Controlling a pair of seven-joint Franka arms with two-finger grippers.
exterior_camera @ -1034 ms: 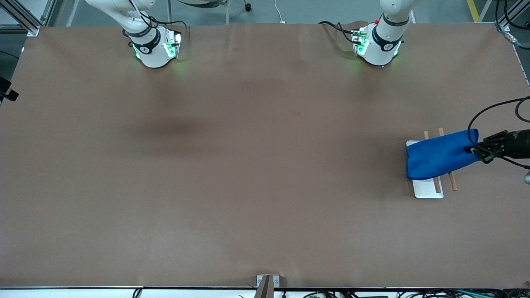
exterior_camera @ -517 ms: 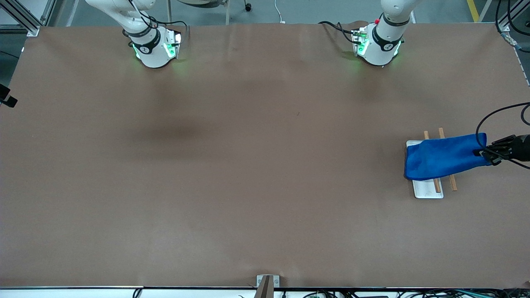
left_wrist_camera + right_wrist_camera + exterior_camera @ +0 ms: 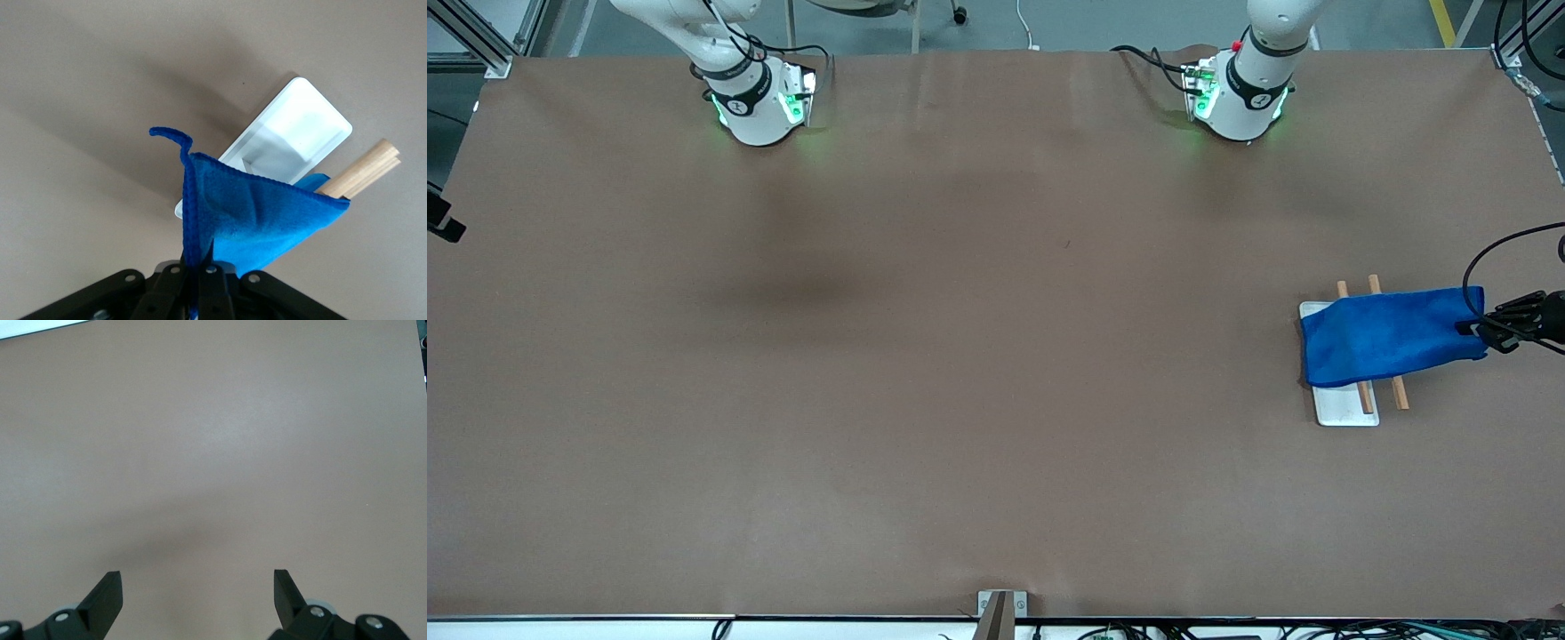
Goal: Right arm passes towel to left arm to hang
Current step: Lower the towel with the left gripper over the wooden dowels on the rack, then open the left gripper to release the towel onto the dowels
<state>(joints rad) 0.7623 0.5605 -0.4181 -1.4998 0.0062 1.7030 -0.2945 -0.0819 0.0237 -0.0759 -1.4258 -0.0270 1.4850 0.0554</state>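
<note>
**Blue towel pinched by the left gripper over the rack**

The towel is bright blue and soft. It lies draped across two wooden rods that stick out from a white base, near the left arm's end of the table. One end of the towel covers most of the white base, and the rods poke out from under it on both sides.

The left gripper is at the towel's other end, the end closest to the table's edge. Its black fingers are squeezed tight together with the towel's hem caught between them. In the left wrist view, the cloth fans out from the fingers like a little sail, and a thin blue thread tail curls up from the corner (it looks like a tiny hook). The white base and a rod tip show past the cloth.

The right gripper waits up over bare brown table. Its two fingers are spread wide apart and hold nothing.
</note>
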